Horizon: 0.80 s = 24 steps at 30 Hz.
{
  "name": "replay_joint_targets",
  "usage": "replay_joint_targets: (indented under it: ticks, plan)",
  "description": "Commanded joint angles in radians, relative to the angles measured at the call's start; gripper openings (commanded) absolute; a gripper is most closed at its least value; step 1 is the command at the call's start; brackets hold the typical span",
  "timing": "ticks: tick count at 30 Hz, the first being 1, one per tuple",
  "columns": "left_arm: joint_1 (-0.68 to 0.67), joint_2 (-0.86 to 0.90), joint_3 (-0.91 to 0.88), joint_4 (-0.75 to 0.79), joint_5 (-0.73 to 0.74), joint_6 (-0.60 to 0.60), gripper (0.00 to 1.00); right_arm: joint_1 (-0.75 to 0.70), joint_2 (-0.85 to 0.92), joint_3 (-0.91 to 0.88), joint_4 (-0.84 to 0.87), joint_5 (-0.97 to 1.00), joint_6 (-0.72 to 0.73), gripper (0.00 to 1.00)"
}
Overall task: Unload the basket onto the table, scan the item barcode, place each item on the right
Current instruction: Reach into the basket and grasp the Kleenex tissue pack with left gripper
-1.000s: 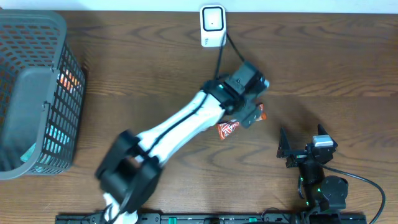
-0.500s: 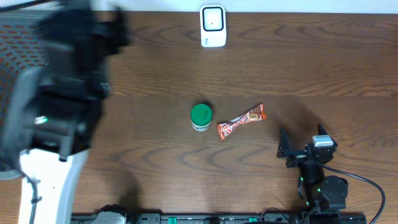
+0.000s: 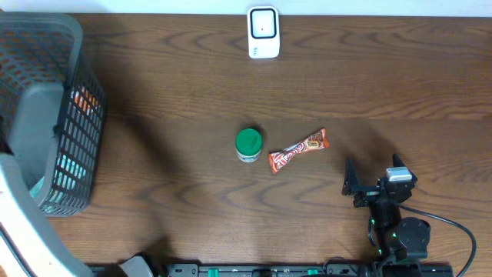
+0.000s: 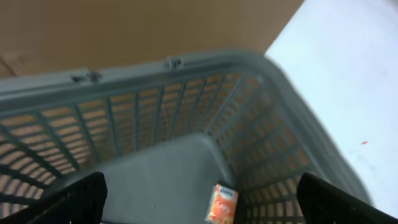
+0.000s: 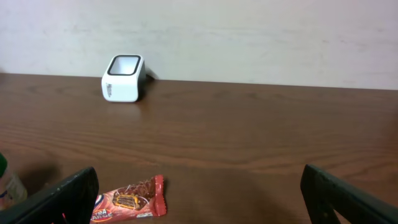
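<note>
The white barcode scanner stands at the table's far edge, also in the right wrist view as the scanner. A green-lidded jar and a red candy bar lie mid-table, side by side. My right gripper rests open at the near right, and the candy bar lies ahead of its left finger. My left gripper hangs open above the grey basket, with an orange packet lying on the basket floor below it. Only the left arm's white link shows overhead.
The grey mesh basket fills the left side of the table and holds orange and teal items. A black cable runs along the left arm in the earlier frame. The jar's edge shows at the right wrist view's left border.
My left arm has swung from over the jar and candy bar to the left, above the basket, leaving both on the table. The right arm has not moved.
</note>
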Motion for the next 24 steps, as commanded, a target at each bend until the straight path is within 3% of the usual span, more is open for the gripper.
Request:
replay_joint_targets:
  ticks: [1,4,9,24]
  plan:
    - [0.016,0.106,-0.006,0.010,0.179,0.121,0.98,-0.009,-0.005,-0.003,-0.001,-0.002,0.000,0.99]
    - [0.002,0.203,-0.006,0.009,0.277,0.238,0.98,-0.009,-0.005,-0.003,-0.001,-0.002,0.000,0.99]
    - [-0.041,0.351,-0.006,0.016,0.285,0.315,0.98,-0.009,-0.005,-0.003,-0.001,-0.002,0.000,0.99]
    - [-0.097,0.656,-0.006,0.041,0.282,0.193,0.98,-0.009,-0.005,-0.003,-0.001,-0.002,0.000,0.99]
